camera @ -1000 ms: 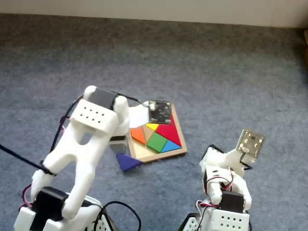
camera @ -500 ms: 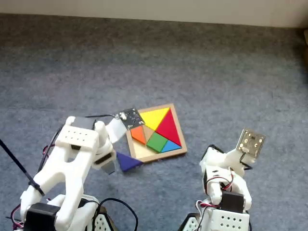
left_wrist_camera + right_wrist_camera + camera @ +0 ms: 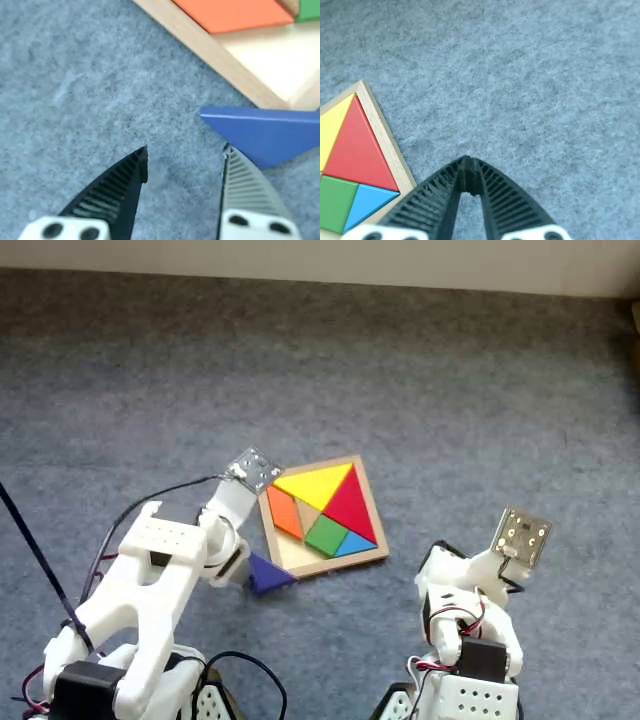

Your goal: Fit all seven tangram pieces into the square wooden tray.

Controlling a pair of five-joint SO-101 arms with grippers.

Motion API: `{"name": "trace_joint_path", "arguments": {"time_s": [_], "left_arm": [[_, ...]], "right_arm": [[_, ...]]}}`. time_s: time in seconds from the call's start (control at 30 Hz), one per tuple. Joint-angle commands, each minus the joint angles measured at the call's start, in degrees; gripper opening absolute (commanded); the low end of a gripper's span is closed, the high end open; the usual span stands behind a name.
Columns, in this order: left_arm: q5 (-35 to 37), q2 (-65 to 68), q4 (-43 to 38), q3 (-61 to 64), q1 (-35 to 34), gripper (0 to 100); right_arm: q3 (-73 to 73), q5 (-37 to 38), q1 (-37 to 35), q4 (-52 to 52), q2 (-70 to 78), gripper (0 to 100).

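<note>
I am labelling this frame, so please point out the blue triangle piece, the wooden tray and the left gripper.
blue triangle piece (image 3: 270, 135), left wrist view, middle of its top face.
wooden tray (image 3: 215, 52), left wrist view, on its rim.
left gripper (image 3: 185, 150), left wrist view, midway between its fingertips.

High view: fixed above the table, facing down on the grey carpet (image 3: 450, 370). It stands far enough off to take in both arms and the whole tray (image 3: 290, 552).
Left wrist view: low and very near the carpet, looking past the left gripper (image 3: 185, 150) at one tray corner.
Right wrist view: higher and farther off, looking past the right gripper (image 3: 468, 162) across open carpet.
High and left wrist share: the dark blue triangle (image 3: 265, 577) and the tray corner beside it.
High and right wrist share: the tray side with the red triangle (image 3: 350, 510).
</note>
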Motion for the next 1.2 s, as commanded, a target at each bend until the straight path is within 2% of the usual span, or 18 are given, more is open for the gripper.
{"name": "trace_joint_path", "arguments": {"time_s": [0.0, 0.2, 0.37, 0.67, 0.93, 1.03, 1.17], "left_arm": [[0.9, -1.5, -0.6, -0.1, 4.7, 24], [8.1, -1.6, -0.8, -0.5, 9.5, 24], [11.1, -2.1, -2.7, -0.5, 9.3, 24], [11.4, -2.2, -2.7, -2.3, 9.2, 24], [16.9, -2.2, 5.5, -11.9, 9.4, 24], [19.9, -2.2, 6.4, -15.5, 9.5, 24], [20.0, -2.2, 7.8, -17.5, 10.0, 24]], "right_arm": [[5.7, 0.5, 0.8, -1.5, -0.7, 0.5], [5.7, 0.5, 0.8, -1.5, -0.7, 0.5], [5.7, 0.5, 0.8, -1.5, -0.7, 0.5], [5.7, 0.5, 0.8, -1.5, -0.7, 0.5], [5.7, 0.5, 0.8, -1.5, -0.7, 0.5], [5.7, 0.5, 0.8, -1.5, -0.7, 0.5], [5.7, 0.5, 0.8, -1.5, -0.7, 0.5]]}}
